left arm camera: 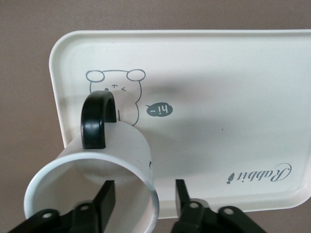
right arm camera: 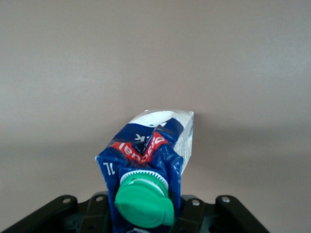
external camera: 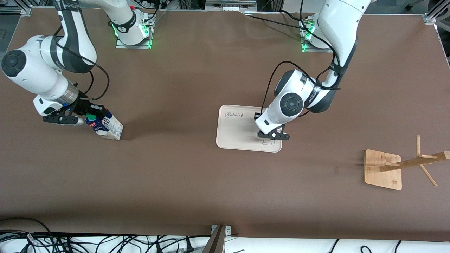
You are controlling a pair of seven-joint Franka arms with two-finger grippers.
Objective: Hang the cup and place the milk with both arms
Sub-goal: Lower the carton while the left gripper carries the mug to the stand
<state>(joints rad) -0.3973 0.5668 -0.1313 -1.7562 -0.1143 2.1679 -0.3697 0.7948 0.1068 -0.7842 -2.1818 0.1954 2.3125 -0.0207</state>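
The cup [left arm camera: 124, 145], a white mug with a black loop handle [left arm camera: 97, 119], stands on the cream tray [left arm camera: 233, 97]. My left gripper [left arm camera: 144, 190] is open and straddles the cup's rim, one finger inside and one outside, each with a gap to the wall. Seen from the front, the left gripper [external camera: 272, 135] is low over the tray [external camera: 232, 130] and its hand hides the cup. The milk [external camera: 105, 125], a blue carton with a green cap [right arm camera: 144, 203], is held up off the table at the right arm's end. My right gripper [external camera: 92, 114] is shut on its top.
A wooden cup rack [external camera: 385, 169] with slanted pegs stands on a square base toward the left arm's end, nearer the front camera than the tray. Cables lie along the table's front edge.
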